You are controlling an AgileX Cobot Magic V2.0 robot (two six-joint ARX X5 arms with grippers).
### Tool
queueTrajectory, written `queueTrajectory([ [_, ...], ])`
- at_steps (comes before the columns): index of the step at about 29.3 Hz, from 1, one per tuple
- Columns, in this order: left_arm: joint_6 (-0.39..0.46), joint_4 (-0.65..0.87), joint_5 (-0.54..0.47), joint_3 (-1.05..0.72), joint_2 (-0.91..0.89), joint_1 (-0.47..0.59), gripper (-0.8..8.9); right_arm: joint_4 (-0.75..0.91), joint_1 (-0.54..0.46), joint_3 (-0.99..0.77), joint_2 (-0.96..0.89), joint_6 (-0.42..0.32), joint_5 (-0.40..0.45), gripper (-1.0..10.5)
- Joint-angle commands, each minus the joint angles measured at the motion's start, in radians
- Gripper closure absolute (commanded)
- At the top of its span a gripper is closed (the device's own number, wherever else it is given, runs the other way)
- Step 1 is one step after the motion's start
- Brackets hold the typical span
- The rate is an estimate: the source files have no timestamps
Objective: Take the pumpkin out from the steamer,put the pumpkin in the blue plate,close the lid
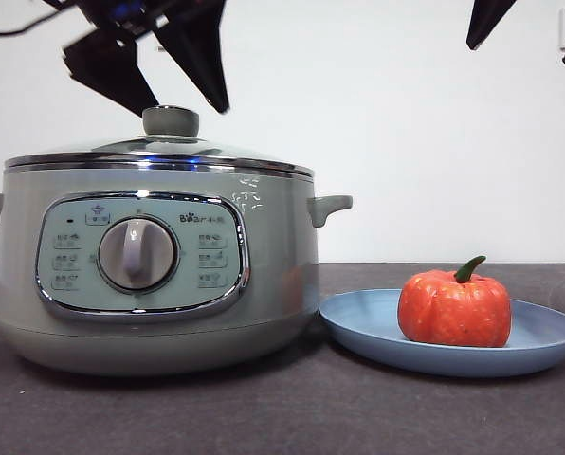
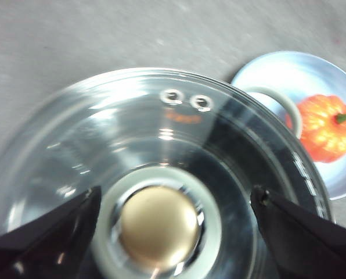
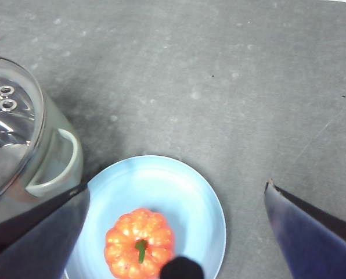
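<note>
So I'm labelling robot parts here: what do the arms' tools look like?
Both tools have two black, wedge-shaped jaws tapering to points. In the front view the left tool shows a blue glow on its body and a thin dark cable trailing off. Of the right tool only two dark tips show there, with no markings.

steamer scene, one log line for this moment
pumpkin: on blue plate | lid: on steamer | left hand: open above lid knob | right hand: open above plate

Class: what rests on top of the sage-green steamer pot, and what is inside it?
A chrome-rimmed glass lid with a green knob sits on the steamer. Reflections on the glass hide the inside.
</note>
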Motion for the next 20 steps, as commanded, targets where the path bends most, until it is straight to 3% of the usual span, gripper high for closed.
queueTrajectory([
  [1,-0.008,0.0,-0.04,-0.006,-0.093,-0.001,3.74,0.007,0.0,-0.004,-0.027,0.002,-0.002,4.5],
  [3,-0.008,-0.015,-0.053,-0.006,-0.184,-0.001,3.92,0.005,0.001,-0.004,-0.067,-0.002,-0.002,5.6],
  [4,-0.01,-0.03,-0.069,-0.006,-0.233,-0.001,5.01,0.002,0.001,-0.004,-0.094,-0.002,-0.002,6.4],
  [6,0.014,-0.067,-0.138,-0.006,-0.329,-0.001,8.36,-0.002,0.001,-0.005,-0.153,-0.005,-0.002,8.6],
  [7,0.015,-0.08,-0.181,-0.006,-0.372,-0.001,8.22,0.0,0.001,-0.013,-0.188,-0.019,-0.002,9.7],
  [11,0.013,-0.027,-0.286,-0.122,-0.555,-0.001,8.22,0.105,0.003,-0.135,-0.361,-0.036,-0.002,9.6],
  [15,-0.024,0.14,-0.302,-0.399,-0.752,-0.002,8.22,0.245,0.003,-0.291,-0.551,-0.034,-0.002,9.6],
  [20,-0.094,0.242,-0.306,-0.571,-0.919,-0.002,8.22,0.22,0.003,-0.33,-0.641,-0.023,0.025,9.6],
])
